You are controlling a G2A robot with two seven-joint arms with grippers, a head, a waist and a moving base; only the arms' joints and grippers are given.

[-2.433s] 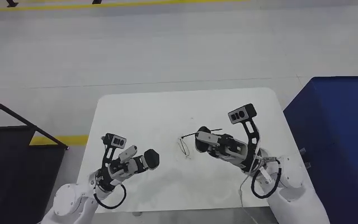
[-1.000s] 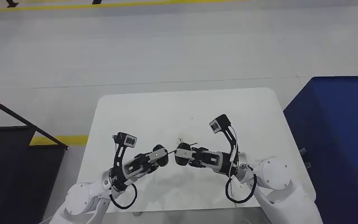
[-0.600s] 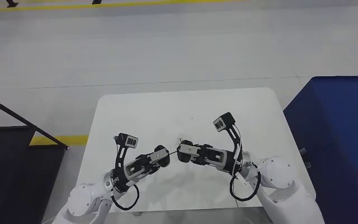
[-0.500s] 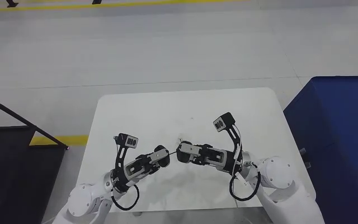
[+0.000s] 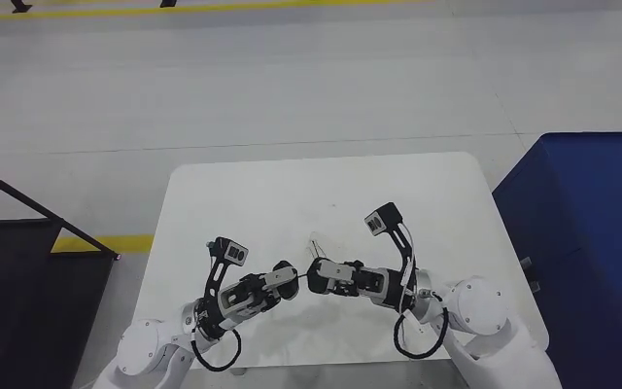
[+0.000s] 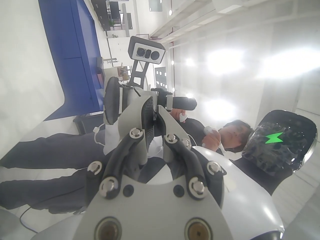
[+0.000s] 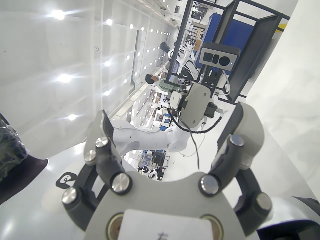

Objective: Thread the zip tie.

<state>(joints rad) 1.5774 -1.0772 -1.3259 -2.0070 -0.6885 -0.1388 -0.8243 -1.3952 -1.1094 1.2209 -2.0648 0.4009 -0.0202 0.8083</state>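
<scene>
Left gripper [image 5: 285, 275]: high over the near middle of the table [image 5: 418, 194], tip aimed at the other arm. In the left wrist view its fingers [image 6: 136, 116] sit drawn close, only a slim gap between them. Cannot tell whether the tie is pinched there.

Zip tie [image 5: 315, 247]: thin dark strand spanning the gap between the two gripper tips. Long axis runs from one gripper to the other, with a slight bow. Too small to tell which end is the head and which the tail.

Handling, as a judgement: very light, springy plastic, smooth and likely to slip or twist in the pads. It bends but wants to straighten. Best held close behind the tail tip so the free end stays short and stiff for aiming. The head needs a second firm pinch, slot left uncovered.

Right gripper [image 5: 314, 272]: tip to tip with the left, near touching. The right wrist view shows its fingers [image 7: 105, 126] spread wide, the thin dark tie reaching in between them.
</scene>
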